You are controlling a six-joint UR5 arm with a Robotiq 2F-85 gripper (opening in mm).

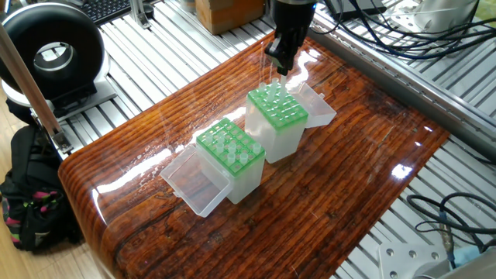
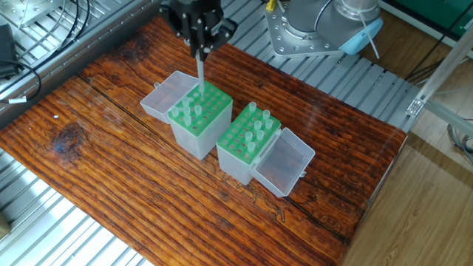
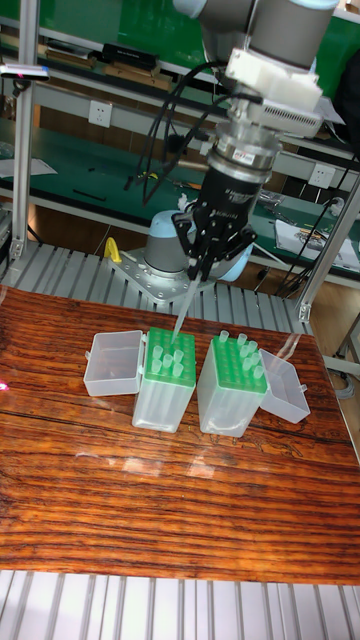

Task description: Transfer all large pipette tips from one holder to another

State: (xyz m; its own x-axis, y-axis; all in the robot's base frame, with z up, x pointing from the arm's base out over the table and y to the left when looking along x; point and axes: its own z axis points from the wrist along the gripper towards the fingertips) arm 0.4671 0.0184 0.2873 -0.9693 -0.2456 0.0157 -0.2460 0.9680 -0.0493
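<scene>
Two green-topped racks stand side by side on a wooden table (image 2: 89,170), one rack (image 2: 198,117) directly beneath the gripper (image 2: 199,46), whose jaws pinch a large pipette tip (image 2: 199,74) with its lower end still in the grid; moving it straight and vertical should avoid snagging neighbouring tips.

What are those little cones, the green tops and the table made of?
The tips look like thin translucent whitish plastic; the green shows through them. The green racks look like matte opaque plastic, set on cloudy see-through plastic boxes. The table looks like glossy varnished wood, grained and mirroring the lights, though it could be a laminate.
</scene>
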